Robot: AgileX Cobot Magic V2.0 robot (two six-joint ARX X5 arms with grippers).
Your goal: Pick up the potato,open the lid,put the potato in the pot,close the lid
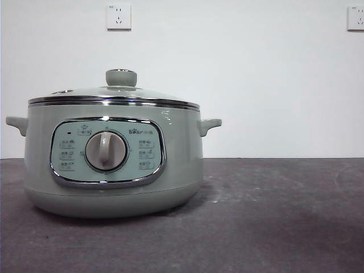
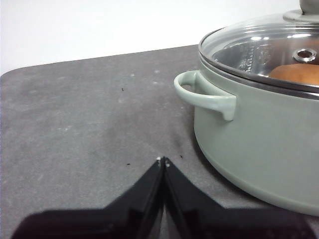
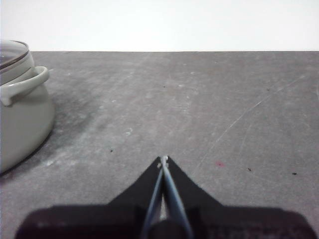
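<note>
The pale sage-green pot [image 1: 114, 165] stands on the dark table at the left of the front view, its control panel and grey dial facing me. The glass lid [image 1: 114, 94] with its green knob sits closed on the pot. In the left wrist view the orange-brown potato [image 2: 298, 73] shows inside the pot [image 2: 259, 134] through the lid [image 2: 264, 50]. My left gripper [image 2: 163, 160] is shut and empty, low over the table beside the pot's handle. My right gripper [image 3: 163, 159] is shut and empty over the table, with the pot [image 3: 20, 114] off to its side. Neither arm shows in the front view.
The dark grey table [image 1: 273, 216] stretches to the right of the pot. A white wall stands behind it, with two sockets [image 1: 118, 17] high up. The pot's side handles [image 1: 209, 125] stick out on both sides.
</note>
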